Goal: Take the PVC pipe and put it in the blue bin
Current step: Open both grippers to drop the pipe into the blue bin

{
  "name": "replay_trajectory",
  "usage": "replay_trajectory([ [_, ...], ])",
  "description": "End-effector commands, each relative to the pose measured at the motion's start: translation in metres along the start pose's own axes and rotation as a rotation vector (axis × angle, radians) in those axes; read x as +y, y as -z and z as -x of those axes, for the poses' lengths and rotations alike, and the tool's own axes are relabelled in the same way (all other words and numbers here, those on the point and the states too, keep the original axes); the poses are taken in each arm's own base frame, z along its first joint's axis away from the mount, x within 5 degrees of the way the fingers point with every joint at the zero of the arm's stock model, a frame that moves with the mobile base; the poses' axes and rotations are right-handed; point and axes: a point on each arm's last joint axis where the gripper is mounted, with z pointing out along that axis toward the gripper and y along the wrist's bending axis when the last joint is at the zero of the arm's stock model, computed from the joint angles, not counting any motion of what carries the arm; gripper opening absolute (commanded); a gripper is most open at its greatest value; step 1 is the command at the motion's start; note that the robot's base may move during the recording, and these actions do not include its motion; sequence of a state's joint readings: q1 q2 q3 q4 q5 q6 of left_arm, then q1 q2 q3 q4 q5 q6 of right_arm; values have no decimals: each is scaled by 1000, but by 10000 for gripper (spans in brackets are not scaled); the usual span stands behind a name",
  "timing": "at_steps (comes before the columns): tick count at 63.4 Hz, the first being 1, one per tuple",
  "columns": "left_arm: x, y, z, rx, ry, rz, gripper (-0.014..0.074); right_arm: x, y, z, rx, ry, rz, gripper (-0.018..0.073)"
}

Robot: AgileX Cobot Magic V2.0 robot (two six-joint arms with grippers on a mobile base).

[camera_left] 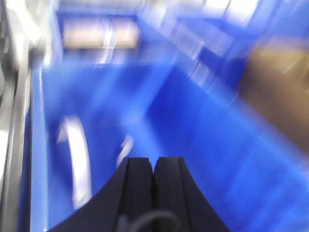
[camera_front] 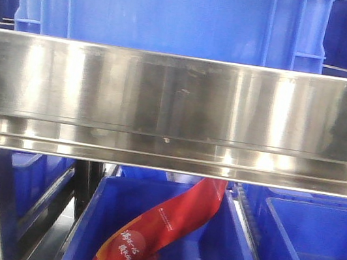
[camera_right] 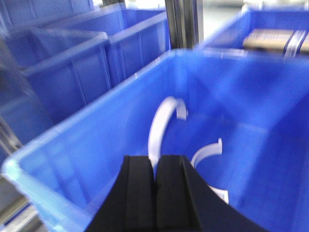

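Currently right pincer (camera_right: pixel 155 180) is closed, empty, with the PVC pipe (camera_right: pixel 159 126) beyond its tips in the blue bin (camera_right: pixel 87 145); another white arc (camera_right: pixel 205 153) lies inside. Left pincer (camera_left: pixel 154 178) closed, empty, view blurred.

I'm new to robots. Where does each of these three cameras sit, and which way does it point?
Front view: on the body, facing a steel shelf rail, blue bins above and below; no arm shows.
Left wrist view: behind the left hand, shut, looking into a blue bin; blurred.
Right wrist view: behind the right hand, closed and empty, facing a PVC pipe in another bin.
Both wrist views show white curved pieces in bins.
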State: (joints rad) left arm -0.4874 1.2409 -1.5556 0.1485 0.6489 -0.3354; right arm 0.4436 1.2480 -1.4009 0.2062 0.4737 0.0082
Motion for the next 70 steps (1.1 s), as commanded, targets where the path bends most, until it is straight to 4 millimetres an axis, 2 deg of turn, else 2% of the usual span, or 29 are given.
replay_trajectory([
  [1, 1, 13, -14, -54, 10, -40, -111, -2, 16, -2, -85, 23, -12, -168],
  [5, 5, 22, -31, -68, 0, -45, -111, -4, 25, -11, -107, 23, -17, -168],
  [11, 12, 29, -68, -85, -7, -67, -111, -8, 36, -32, -127, 22, -26, -168],
  [19, 22, 48, -111, -140, -4, -103, -111, -14, 51, -66, -131, 18, -39, -168],
  [24, 29, 60, -142, -155, -1, -117, -111, -17, 70, -88, -151, 17, -43, -168],
  [31, 36, 77, -166, -158, -1, -118, -111, -20, 91, -112, -165, 17, -43, -168],
  [39, 39, 95, -173, -204, -1, -127, -111, -21, 111, -127, -192, 19, -38, -168],
  [51, 40, 105, -171, -244, 1, -136, -111, -18, 135, -122, -280, 24, -22, -168],
  [70, 40, 106, -171, -246, 1, -136, -111, -17, 139, -122, -297, 25, -19, -168],
])
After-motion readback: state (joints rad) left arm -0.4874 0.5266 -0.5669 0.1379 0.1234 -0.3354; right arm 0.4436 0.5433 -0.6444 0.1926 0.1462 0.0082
